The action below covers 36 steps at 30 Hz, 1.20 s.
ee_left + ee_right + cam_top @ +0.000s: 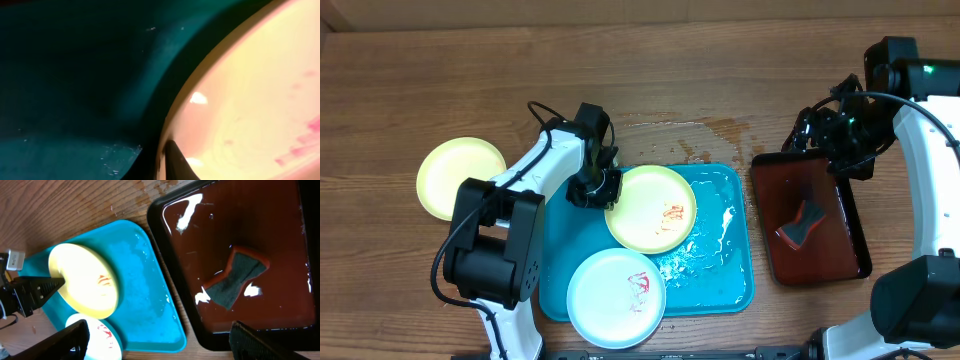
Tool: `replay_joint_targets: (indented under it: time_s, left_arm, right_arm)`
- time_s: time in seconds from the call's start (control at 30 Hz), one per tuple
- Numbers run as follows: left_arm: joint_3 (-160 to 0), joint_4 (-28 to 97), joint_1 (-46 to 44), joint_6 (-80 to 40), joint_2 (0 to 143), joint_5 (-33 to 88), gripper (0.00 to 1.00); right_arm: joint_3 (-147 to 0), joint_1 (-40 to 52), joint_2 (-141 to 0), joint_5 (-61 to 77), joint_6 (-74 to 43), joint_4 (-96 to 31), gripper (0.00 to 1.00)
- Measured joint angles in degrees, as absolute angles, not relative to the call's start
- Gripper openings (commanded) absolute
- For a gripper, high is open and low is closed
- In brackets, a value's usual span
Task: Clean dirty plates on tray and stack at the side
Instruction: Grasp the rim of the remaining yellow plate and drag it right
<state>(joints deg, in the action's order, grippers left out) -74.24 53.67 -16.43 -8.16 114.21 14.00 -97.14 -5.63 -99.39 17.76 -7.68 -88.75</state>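
Turquoise plastic carries the work: the tray (735, 290) sits mid-desk with water pooled on it. At its near edge lies the blue-white plate (616, 297), smeared red and overhanging the rim a little.

Just beyond, at the tray's middle, is the yellow-green plate (655, 208), also smeared red. The left pincer (604, 189) meets it at its left rim, jaws together on the edge. The right wrist view shows that side raised off the tray, so I judge the plate clamped and tipped. It lies to the right of this pincer. On the pincer's other side, a yellow plate (460, 177) with no smear showing rests on the desk (410, 70) near its left edge.

Toward the desk's right edge, the dark tray (850, 250) holds the sponge (802, 222), its long axis running near-left to far-right. The right pincer (842, 158) hangs over that tray's far end, jaws wide apart and empty. The right arm is plainly nearer the sponge, so fetching it likely falls to that side.
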Motion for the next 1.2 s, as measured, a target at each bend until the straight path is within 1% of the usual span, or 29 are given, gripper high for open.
replay_joint_targets:
  time_s: [0.07,0.1,0.13,0.17,0.27,0.33,0.87,0.93,1.2]
  left_arm:
    - [-74.3,53.5,-16.4,-8.6,114.3,14.6,0.27]
    - [-74.3,53.6,-16.4,-8.7,114.3,15.1,0.29]
    - [-74.4,53.6,-16.4,-9.0,114.3,15.6,0.10]
    - [-74.5,53.6,-16.4,-9.3,114.3,15.7,0.04]
    - [-74.5,53.6,-16.4,-9.0,114.6,16.2,0.04]
    - [-74.5,53.6,-16.4,-8.8,114.6,17.0,0.04]
    - [-74.3,51.4,-16.3,-7.0,116.0,26.0,0.04]
    - [-74.3,50.9,-16.1,-7.0,116.1,27.3,0.04]
    - [-74.3,51.2,-14.3,-6.9,116.2,30.5,0.04]
  right_arm:
    - [-97.1,-5.6,-99.4,17.8,-7.7,-88.8,0.91]
    - [-97.1,-5.6,-99.4,17.8,-7.7,-88.8,0.91]
    - [-97.1,-5.6,-99.4,17.8,-7.7,-88.8,0.91]
    - [-97.1,-5.6,-99.4,17.8,-7.7,-88.8,0.91]
    - [-97.1,-5.6,-99.4,17.7,-7.7,-88.8,0.90]
    - [-97.1,-5.6,-99.4,17.7,-7.7,-88.8,0.88]
    - [-97.1,-5.6,-99.4,17.8,-7.7,-88.8,0.86]
    - [-97.1,-5.6,-99.4,17.8,-7.7,-88.8,0.84]
    - [-97.1,-5.6,-99.4,17.8,-7.7,-88.8,0.84]
